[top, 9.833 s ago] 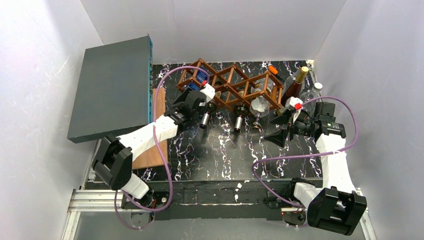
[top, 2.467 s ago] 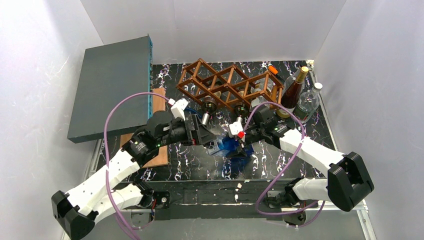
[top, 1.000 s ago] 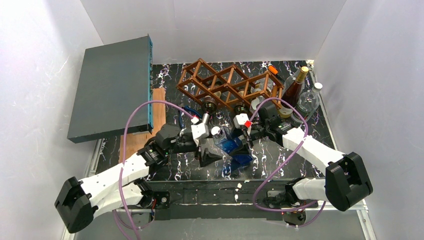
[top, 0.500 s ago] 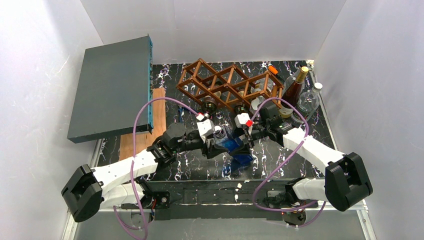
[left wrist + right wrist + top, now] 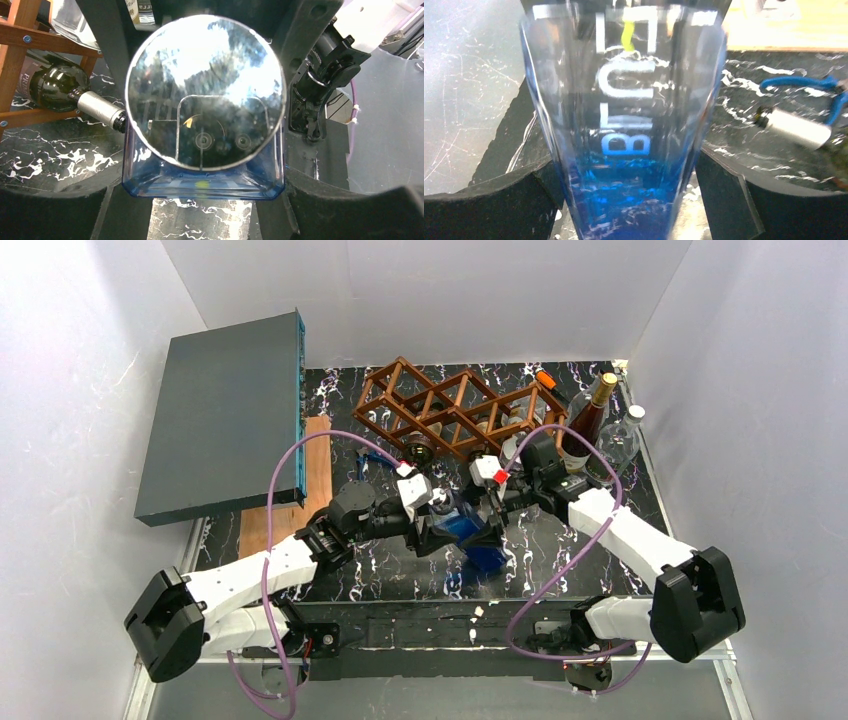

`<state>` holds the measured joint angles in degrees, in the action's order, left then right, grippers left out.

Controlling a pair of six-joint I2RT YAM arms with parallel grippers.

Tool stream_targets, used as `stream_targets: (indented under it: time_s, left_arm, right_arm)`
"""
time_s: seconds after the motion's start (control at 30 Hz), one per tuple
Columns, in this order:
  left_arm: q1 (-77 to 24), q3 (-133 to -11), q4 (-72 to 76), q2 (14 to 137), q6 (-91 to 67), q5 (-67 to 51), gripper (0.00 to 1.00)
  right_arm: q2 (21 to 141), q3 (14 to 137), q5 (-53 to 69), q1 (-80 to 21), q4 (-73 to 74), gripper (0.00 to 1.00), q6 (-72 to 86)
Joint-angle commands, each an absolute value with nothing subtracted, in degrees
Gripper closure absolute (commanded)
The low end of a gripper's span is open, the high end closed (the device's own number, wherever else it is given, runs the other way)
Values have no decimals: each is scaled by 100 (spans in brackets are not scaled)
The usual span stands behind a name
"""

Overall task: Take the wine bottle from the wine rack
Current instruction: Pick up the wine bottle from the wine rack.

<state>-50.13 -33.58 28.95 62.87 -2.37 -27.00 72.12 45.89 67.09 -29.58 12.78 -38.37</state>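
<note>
Right wrist view had the blue bottle (image 5: pixel 624 125) close against the lens, with my right gripper (image 5: pixel 624 205) open around its body. On the left wrist view I looked straight at its silver cap. The left gripper (image 5: pixel 200 215) had a jaw on either side, but I couldn't tell whether they pressed. From above, the bottle leaned over the table (image 5: pixel 380 560), clear of the rack (image 5: pixel 450 405) behind, where a dark bottle (image 5: pixel 55 90) lay. I judged the pull-out done. The next move called for closing the right gripper on it and then letting go with the left.
</note>
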Motion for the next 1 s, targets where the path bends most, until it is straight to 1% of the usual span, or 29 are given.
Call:
stream_targets:
  time_s: [0.0, 0.3, 0.57, 0.7, 0.83, 0.9, 0.93, 0.97]
  left_arm:
    - [-5059, -3897, 2799, 6278, -365, -2873, 100]
    - [-5058, -4278, 2210, 6296, -262, -2900, 100]
    - [-5058, -4484, 1890, 6351, -212, -2926, 100]
    - [-5059, -4545, 1814, 6379, -207, -2878, 100]
    - [-5056, -4600, 1768, 6445, -254, -2844, 100]
    - [-5060, -4629, 1750, 6479, -278, -2839, 100]
    - [-5062, -4639, 1743, 6489, -294, -2831, 100]
    - [-5057, -4648, 1741, 6504, -305, -2823, 100]
  right_arm:
    - [7182, 5478, 6776, -2931, 2161, 1, -4252]
    - [7462, 6698, 6513, -2997, 3596, 2, -4377]
    - [7553, 7105, 6235, -3169, 3762, 2, -4124]
    - [7570, 7143, 6119, -3263, 3868, 5, -4096]
    - [7517, 7161, 6033, -3327, 3906, 14, -4036]
    - [7506, 7178, 6029, -3347, 3932, 24, -3982]
    - [7499, 7180, 6036, -3359, 3937, 31, -3972]
    - [7492, 7181, 6045, -3372, 3941, 42, -3959]
